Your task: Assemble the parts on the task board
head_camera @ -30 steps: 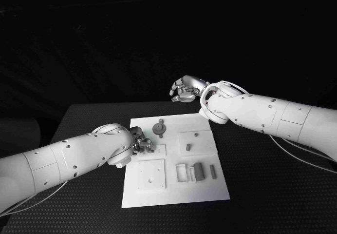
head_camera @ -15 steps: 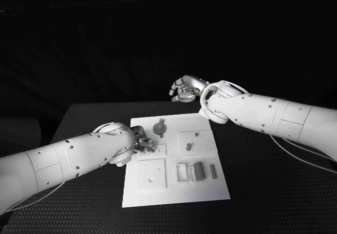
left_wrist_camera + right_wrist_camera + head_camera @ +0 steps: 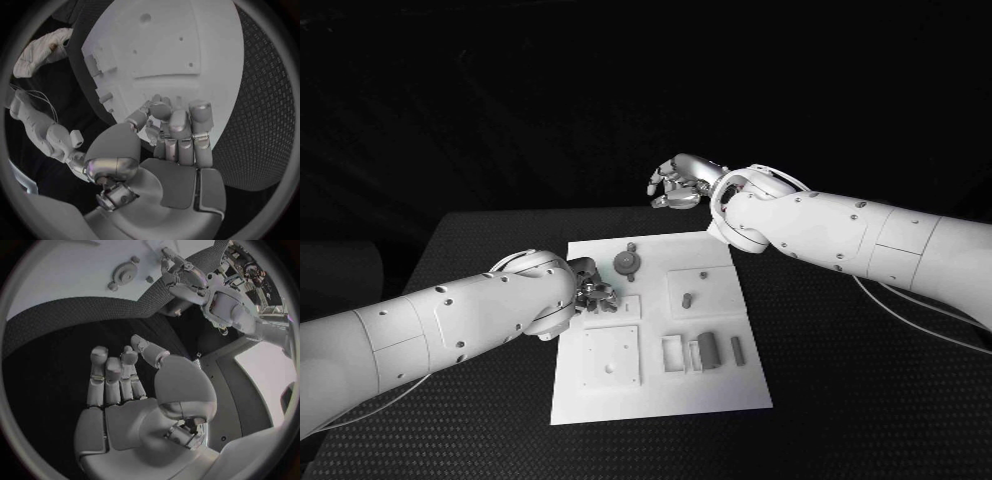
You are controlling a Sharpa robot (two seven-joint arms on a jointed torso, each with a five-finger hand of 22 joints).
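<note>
Item: my left hand (image 3: 593,293), at the left edge of the task board (image 3: 747,385), fingers curled together over it; whether they hold a part I cannot tell. Item: my right hand (image 3: 678,185), raised beyond the board's far edge over the black surface (image 3: 848,400), fingers loosely curled, holding nothing. Item: round part (image 3: 629,263) near the board's far end; small grey parts (image 3: 707,349) lying toward its near right.
</note>
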